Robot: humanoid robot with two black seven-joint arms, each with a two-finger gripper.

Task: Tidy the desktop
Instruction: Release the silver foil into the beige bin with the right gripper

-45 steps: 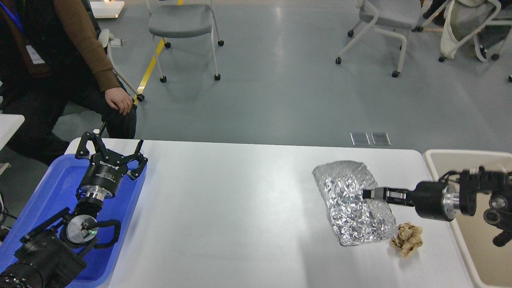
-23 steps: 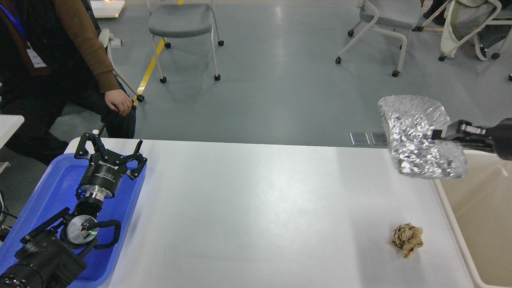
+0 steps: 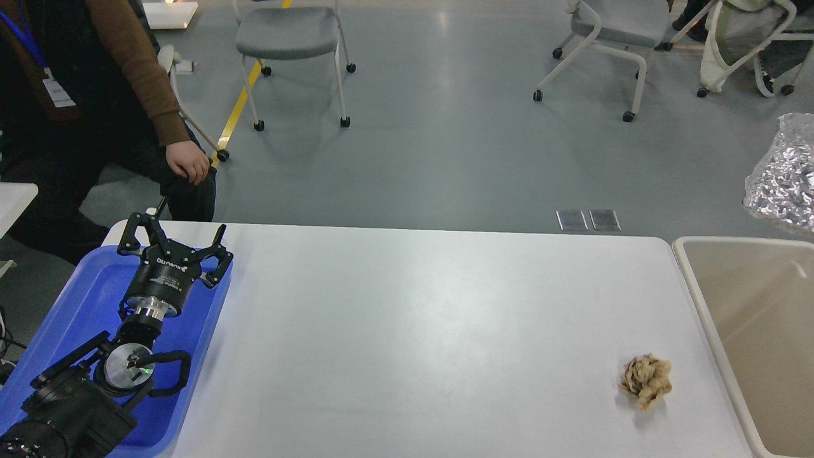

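Observation:
The white desktop [image 3: 407,331] fills the lower middle of the head view. A crumpled brown paper ball [image 3: 645,380] lies on it near the right front. A crinkled silver foil bag [image 3: 783,178] hangs in the air at the right edge, above the beige bin; what holds it is out of frame. My left gripper [image 3: 177,236] is open and empty, hovering over the far right part of the blue tray. My right gripper is out of view.
A blue plastic tray [image 3: 89,299] lies at the desktop's left edge under my left arm. A beige bin [image 3: 750,305] stands against the right edge. A seated person [image 3: 95,95] is beyond the far left corner. Chairs stand on the floor behind.
The foil bag was lifted off the desktop and carried up and right, over the bin. My right gripper left the view with it. The left arm and the paper ball have not moved.

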